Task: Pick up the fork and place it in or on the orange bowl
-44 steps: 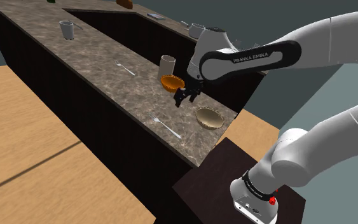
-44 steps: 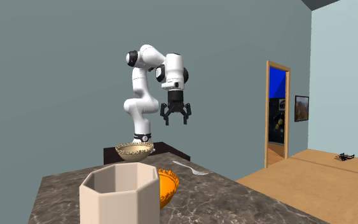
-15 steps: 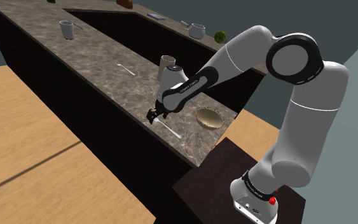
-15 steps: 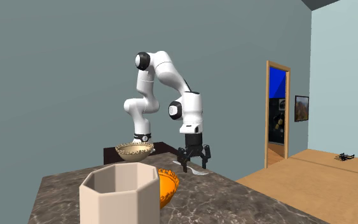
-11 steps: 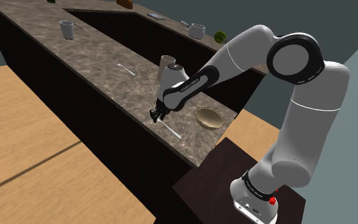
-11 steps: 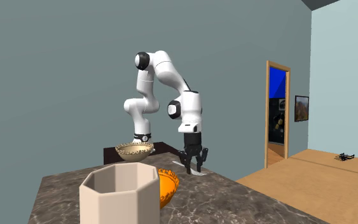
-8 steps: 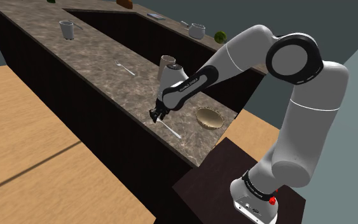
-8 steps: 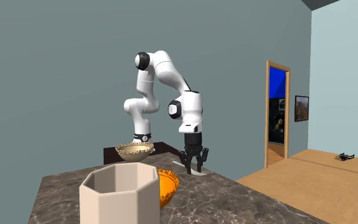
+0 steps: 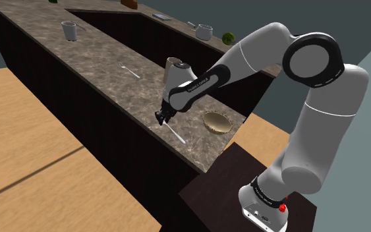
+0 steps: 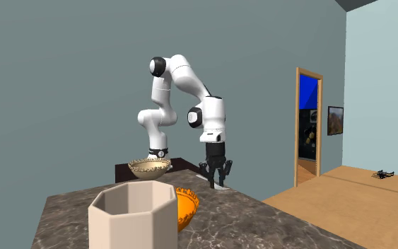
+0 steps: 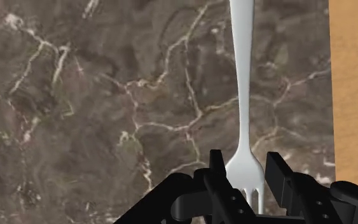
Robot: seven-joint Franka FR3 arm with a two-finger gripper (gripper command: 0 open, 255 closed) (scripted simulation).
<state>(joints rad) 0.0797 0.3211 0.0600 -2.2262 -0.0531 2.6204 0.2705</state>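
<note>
Since the picture one second earlier, the black two-finger gripper has been raised a little and its fingers drawn in, so that the tine end of the white fork is now clamped between them. The fork is laid flat on the dark brown marble countertop. Its handle is run out ahead of the fingers, roughly parallel with the counter's edge and close to it, and wooden floor is seen beyond that edge. In the shoulder view, bare marble is left open up the counter toward a second small fork, and a beige ribbed bowl is set near the gripper, toward the stand. In the second exterior view the orange bowl is seen apart from the gripper, partly hidden by a beige eight-sided cup.
</note>
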